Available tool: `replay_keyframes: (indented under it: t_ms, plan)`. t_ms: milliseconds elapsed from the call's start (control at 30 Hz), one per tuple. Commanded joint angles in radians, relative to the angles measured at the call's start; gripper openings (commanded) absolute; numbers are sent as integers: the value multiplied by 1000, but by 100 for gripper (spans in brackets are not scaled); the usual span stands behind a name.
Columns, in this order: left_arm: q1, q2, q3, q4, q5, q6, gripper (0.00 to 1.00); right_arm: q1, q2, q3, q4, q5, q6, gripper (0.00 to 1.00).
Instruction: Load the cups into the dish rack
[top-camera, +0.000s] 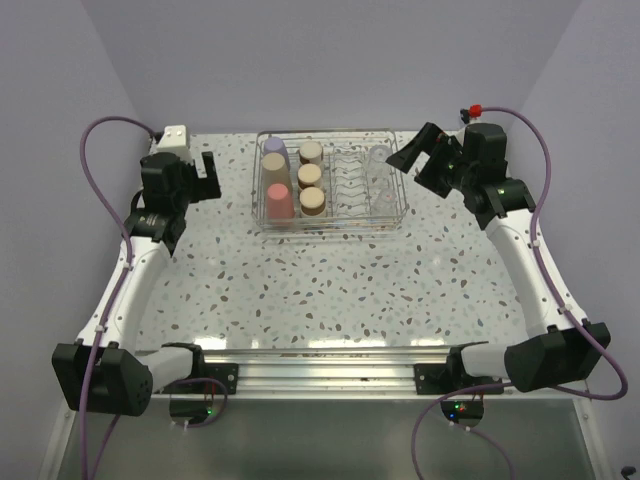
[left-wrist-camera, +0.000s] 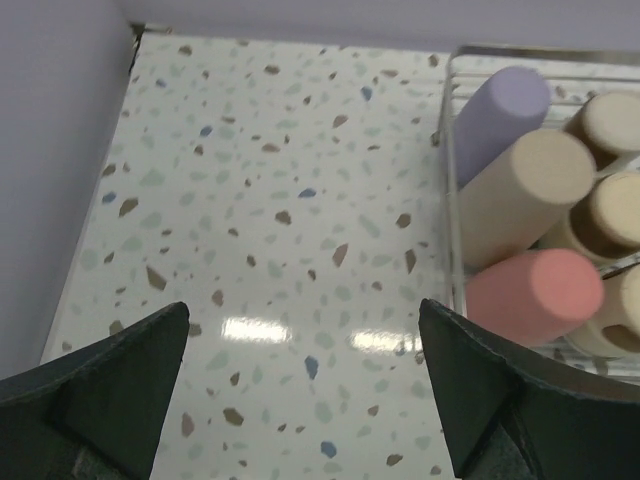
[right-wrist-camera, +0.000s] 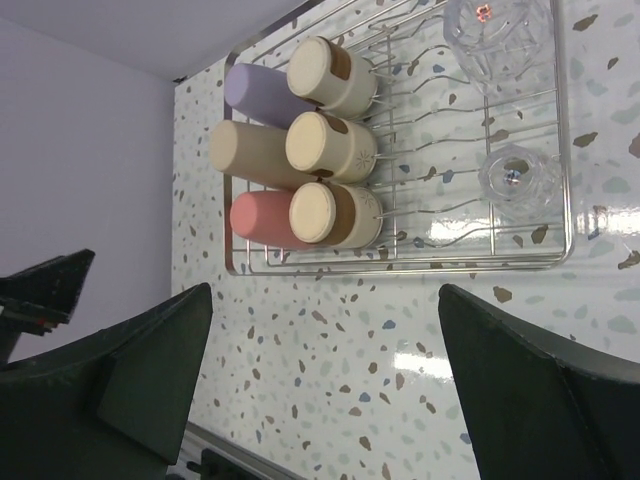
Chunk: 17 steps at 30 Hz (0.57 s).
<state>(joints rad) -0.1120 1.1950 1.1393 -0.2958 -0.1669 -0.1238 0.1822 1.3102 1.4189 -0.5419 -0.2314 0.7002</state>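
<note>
Dish rack (right-wrist-camera: 400, 265) sits at 12 o'clock on the bench (top-camera: 320, 290), close to the back wall. Every cup you can see is inside it.

Left end of the rack, top view, running from 12 to 6 o'clock: lavender cup (top-camera: 275, 148), tan cup (top-camera: 275, 168), red cup (top-camera: 279, 203). They are packed tight, each against the next. Just at their 3 o'clock side is a second column of three cream cups (top-camera: 310, 176) with brown markings, closed ends up. The middle of the rack shows only the wire divider prongs (top-camera: 348, 185). At the rack's 3 o'clock end stand two clear cups (right-wrist-camera: 505, 180), one toward 12 and one toward 6, apart from each other.

Left pincer (left-wrist-camera: 303, 320) hangs at the rack's 9 o'clock, near the short side and not touching it. Its jaws are spread wide with only speckled bench between them, so nothing is gripped. Right pincer (right-wrist-camera: 325, 300) is off the rack's 2 o'clock corner, clear of the wire and angled toward the rack. Its jaws are also spread wide and hold nothing.

The white piece is part of the left arm's wrist, at about 11 o'clock from the left pincer.
</note>
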Motion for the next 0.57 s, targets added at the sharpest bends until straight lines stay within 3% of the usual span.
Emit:
replay_keyframes:
  t_ms: [0,333,533]
  plan:
    - [78,-49,-132,84,-4,-60,100,-6,-2,-31,68,-59,39,98]
    - [106,-32,-253,126,127,-103,100,-6,4,-69,40,-14,21,98]
    - [107,-20,-279,185,62,-109,100,-6,24,6,-45,21,-27,98]
